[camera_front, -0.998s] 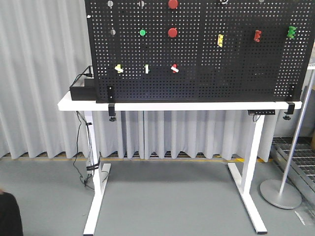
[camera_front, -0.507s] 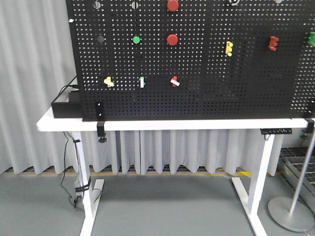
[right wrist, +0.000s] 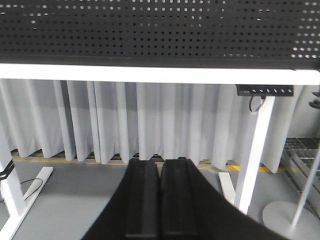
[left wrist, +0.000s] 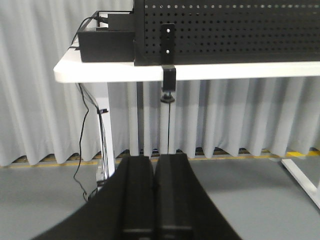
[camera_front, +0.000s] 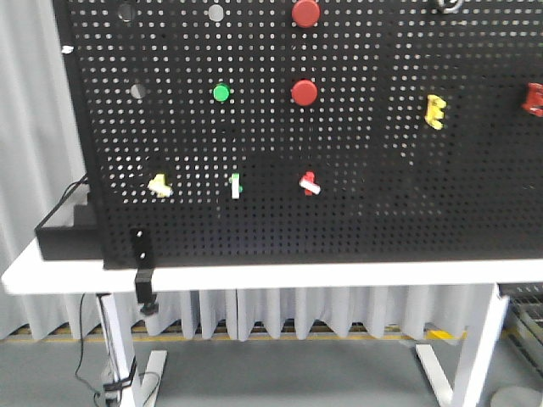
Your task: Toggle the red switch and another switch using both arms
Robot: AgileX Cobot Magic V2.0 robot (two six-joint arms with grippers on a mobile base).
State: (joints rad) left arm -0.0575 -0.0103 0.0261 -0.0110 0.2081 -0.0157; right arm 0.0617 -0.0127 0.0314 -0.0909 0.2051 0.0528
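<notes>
Only the front view shows the levers. The cream switch (camera_front: 159,185) sits low on the pegboard (camera_front: 382,203), with the red switch (camera_front: 309,182) at its 3 o'clock and a slim white toggle (camera_front: 235,186) between them. The wrist views catch just the board's bottom edge and the table (left wrist: 100,72) rim. The left pincer (left wrist: 154,160) and right pincer (right wrist: 159,162) are each pressed together, in open air well short of the table.

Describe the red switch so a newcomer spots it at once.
On the black pegboard, find the lowest row of three small toggles. The red switch is rightmost, straight below the two round red push buttons. Unlike the cream toggle and slim white toggle left of it, it is red with a whitish tip.
</notes>
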